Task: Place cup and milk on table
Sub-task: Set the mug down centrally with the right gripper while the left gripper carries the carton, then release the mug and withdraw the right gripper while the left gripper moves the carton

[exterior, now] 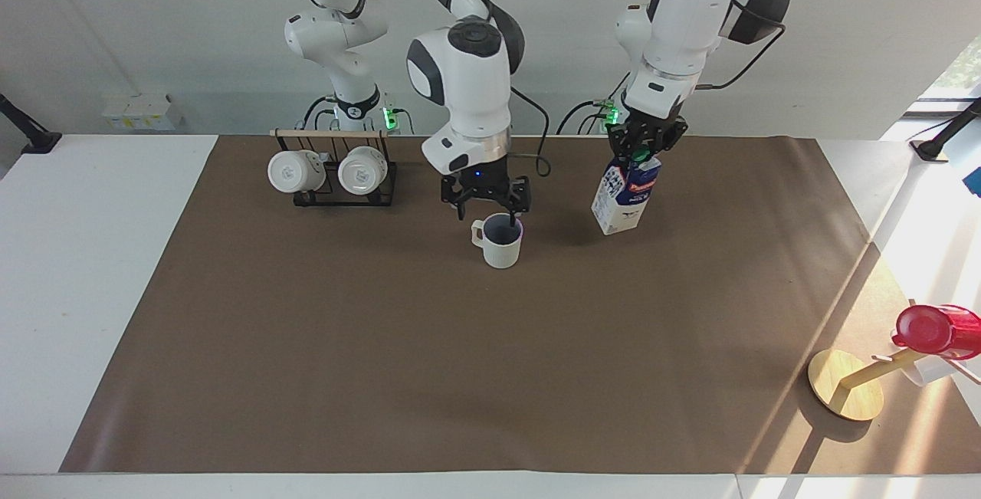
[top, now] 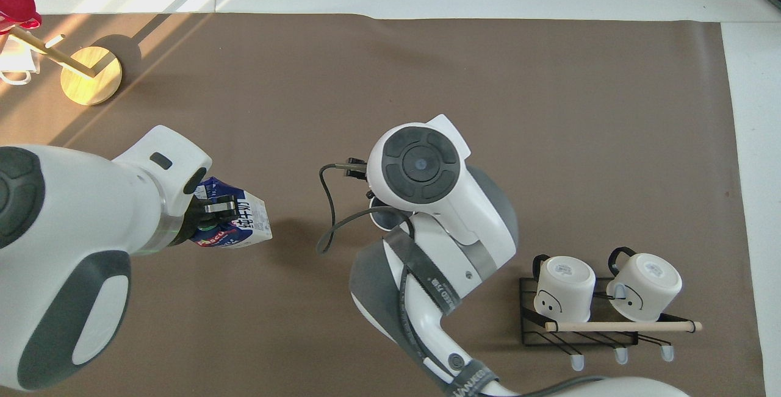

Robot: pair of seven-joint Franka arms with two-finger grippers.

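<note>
Cup (exterior: 500,241) stands upright on the tabletop (exterior: 383,346) mat in the facing view, let go: the right pincer (exterior: 487,206) hangs spread well above its rim. Milk (exterior: 625,197) hangs tilted over the mat beside it, gripped at the cap by the left pincer (exterior: 642,151), not yet set down. From overhead, the right arm hides most of the cup; milk shows under the left pincer.

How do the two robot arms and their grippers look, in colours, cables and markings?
Both arms are glossy white with dark grey joint parts and round dark grey caps. Black cables run along them. The right arm has a dark strap with white lettering. The left gripper and the right gripper are black two-finger grippers; a small blue light shows above the right gripper.
</note>
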